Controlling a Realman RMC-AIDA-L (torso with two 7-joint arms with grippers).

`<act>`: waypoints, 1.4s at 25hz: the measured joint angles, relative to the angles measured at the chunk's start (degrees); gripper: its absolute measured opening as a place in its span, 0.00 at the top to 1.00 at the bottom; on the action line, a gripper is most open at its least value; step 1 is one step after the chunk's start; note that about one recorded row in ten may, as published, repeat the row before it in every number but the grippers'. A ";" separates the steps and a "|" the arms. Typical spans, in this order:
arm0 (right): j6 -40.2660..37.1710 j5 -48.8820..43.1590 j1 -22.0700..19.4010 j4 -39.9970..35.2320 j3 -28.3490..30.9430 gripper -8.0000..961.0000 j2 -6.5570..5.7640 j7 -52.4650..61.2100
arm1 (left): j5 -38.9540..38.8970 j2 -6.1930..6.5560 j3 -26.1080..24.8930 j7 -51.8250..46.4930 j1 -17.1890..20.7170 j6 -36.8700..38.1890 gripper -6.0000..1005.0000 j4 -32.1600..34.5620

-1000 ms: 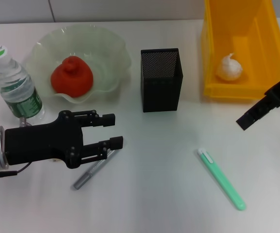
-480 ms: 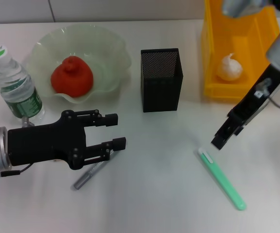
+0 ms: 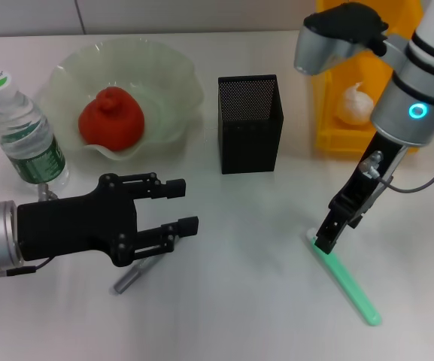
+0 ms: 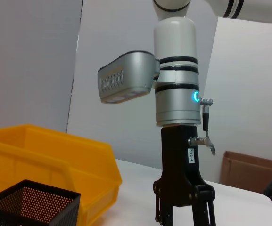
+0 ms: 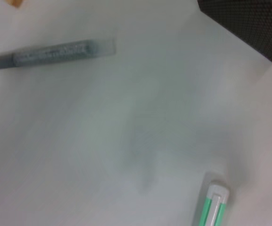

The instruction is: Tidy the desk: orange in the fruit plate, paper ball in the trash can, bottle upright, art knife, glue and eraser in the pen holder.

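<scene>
Spread left gripper point(image 3: 189, 204) above slim grey art knife point(image 3: 130, 277), right gripper point(image 3: 326, 242) open

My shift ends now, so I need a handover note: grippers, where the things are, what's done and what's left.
Left gripper: open, hovering over the art knife, holding nothing.
Right gripper: down at the white-tipped end of the light green stick; it is open.
Done: orange in the fruit plate, paper ball in the trash can, bottle upright.
Left: art knife and green stick both lie on the desk; the pen holder has received neither.
</scene>
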 joint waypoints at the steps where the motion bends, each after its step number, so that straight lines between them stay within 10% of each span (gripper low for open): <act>1: 0.30 -0.32 0.14 0.22 -0.04 0.24 0.24 0.00 | -0.04 0.00 -0.09 0.28 -0.09 0.00 0.44 -0.44; 35: 9.11 -1.83 1.94 5.50 -2.60 0.25 1.72 -0.60 | -0.42 -0.18 -0.23 0.88 -0.70 -1.67 0.44 -1.15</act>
